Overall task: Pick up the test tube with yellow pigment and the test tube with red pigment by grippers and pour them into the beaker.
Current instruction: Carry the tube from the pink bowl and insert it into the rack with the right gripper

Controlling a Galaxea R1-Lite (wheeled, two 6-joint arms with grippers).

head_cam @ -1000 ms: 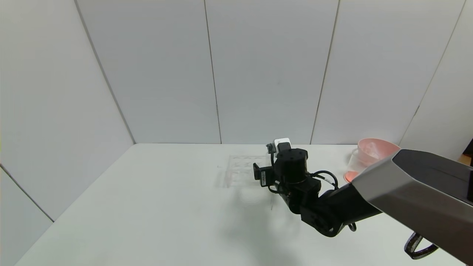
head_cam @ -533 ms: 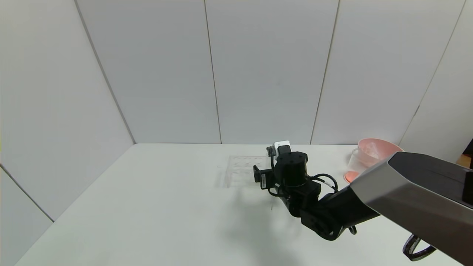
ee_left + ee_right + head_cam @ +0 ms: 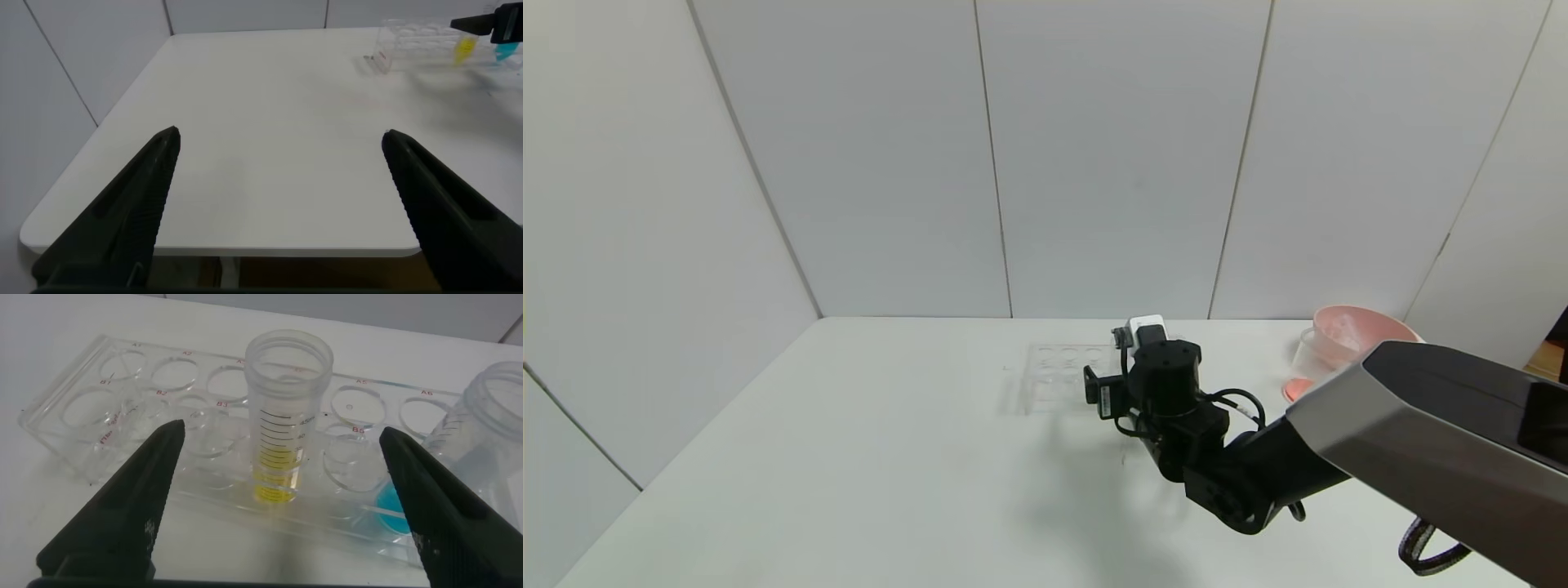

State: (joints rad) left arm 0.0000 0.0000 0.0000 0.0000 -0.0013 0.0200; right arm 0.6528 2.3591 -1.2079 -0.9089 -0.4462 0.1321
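Observation:
The test tube with yellow pigment [image 3: 286, 416] stands upright in a clear rack [image 3: 106, 416], with yellow liquid at its bottom. My right gripper [image 3: 283, 434] is open, one finger on each side of that tube and neither touching it. In the head view the right wrist [image 3: 1168, 376] covers the rack's right end [image 3: 1054, 376]. The beaker [image 3: 1308, 355] stands far right, next to a pink bowl. The test tube with red pigment is out of view. My left gripper [image 3: 280, 136] hangs open over the table's near edge, holding nothing.
A tube with blue liquid [image 3: 490, 433] stands in the rack just beside the yellow one. The pink bowl [image 3: 1352, 331] sits at the back right corner. Grey wall panels close off the table's back and sides.
The right arm has come down slightly over the rack's right end. Its jaws stay open. The left gripper's earlier state is not shown.

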